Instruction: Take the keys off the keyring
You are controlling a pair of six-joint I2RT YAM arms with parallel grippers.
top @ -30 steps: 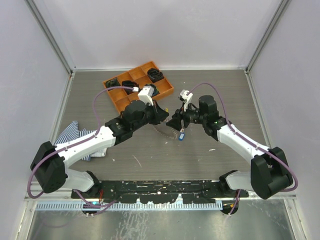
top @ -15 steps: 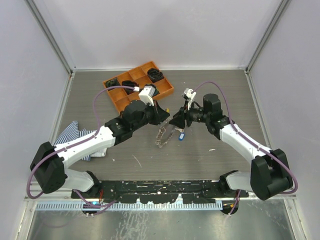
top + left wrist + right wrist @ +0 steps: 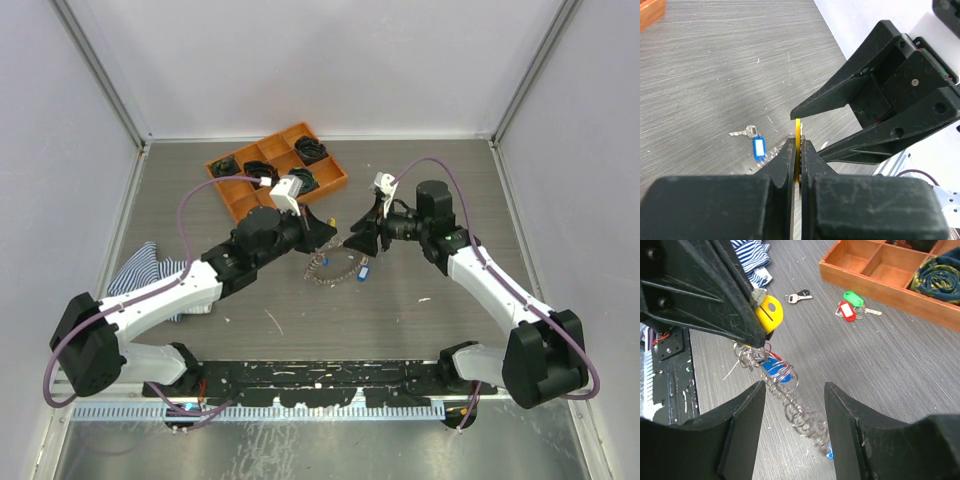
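Grey wood-grain table (image 3: 430, 180) fills the cell, with white walls around it. Nearest to the arm bases, on the left side, a striped cloth (image 3: 140, 265) lies partly under the left arm.

Further in, both grippers meet over the middle of the table, their tips just beside each other. The left gripper (image 3: 330, 232) is closed tightly on a yellow tag (image 3: 769, 312); from its own camera I see only the thin edge of this tag between the fingers. The keyring (image 3: 785, 390) hangs from the tag as a string of wire rings and runs down toward the right gripper (image 3: 794, 384). I cannot tell if its lower end touches the table.

The right gripper has its jaws apart and holds nothing. The keyring passes below and between its fingers, and I see no contact.

Beside the keyring a blue key (image 3: 755, 142) lies flat on the table, free. Beyond, a red key (image 3: 846, 311) and a green key (image 3: 854, 298) lie close together, with a black-headed key (image 3: 799, 296) apart from them. Farthest is the orange tray (image 3: 240, 205), with black bundles (image 3: 312, 148) in some compartments.
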